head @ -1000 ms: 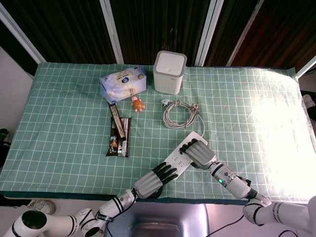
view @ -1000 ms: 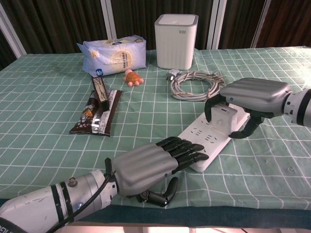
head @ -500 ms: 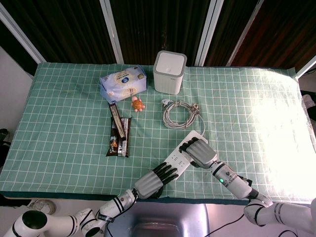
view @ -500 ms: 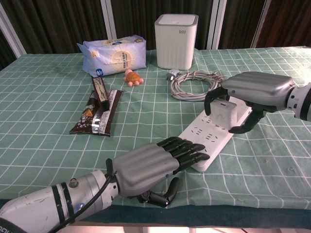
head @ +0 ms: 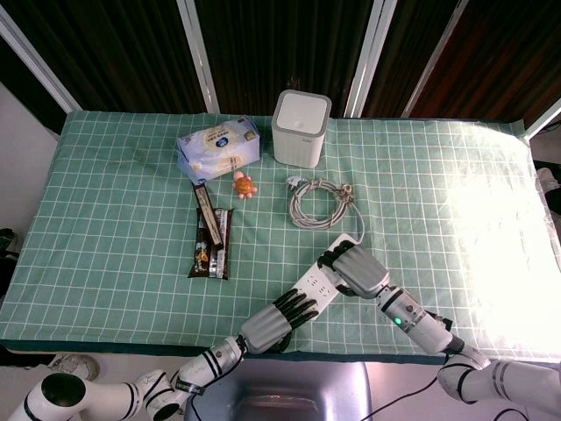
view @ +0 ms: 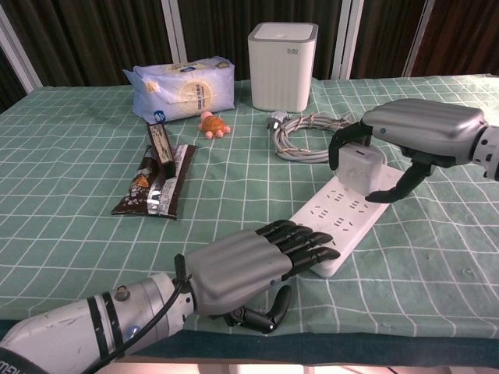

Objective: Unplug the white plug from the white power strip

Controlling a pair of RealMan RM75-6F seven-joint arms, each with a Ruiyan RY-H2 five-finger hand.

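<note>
Head view: the right hand (head: 355, 270) grips the small white cube plug (head: 337, 263) above the long white power strip (head: 314, 282), five o'clock of table centre. Chest view: the left hand (view: 249, 262), fingers flat together, should press the strip's near end firmly while the plug lifts straight up.

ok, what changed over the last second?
The right hand, holding the white plug, has lifted it up off the power strip; the plug now looks clear of the sockets. The left hand still presses the strip's near end. The cable coil and snacks haven't moved.
</note>
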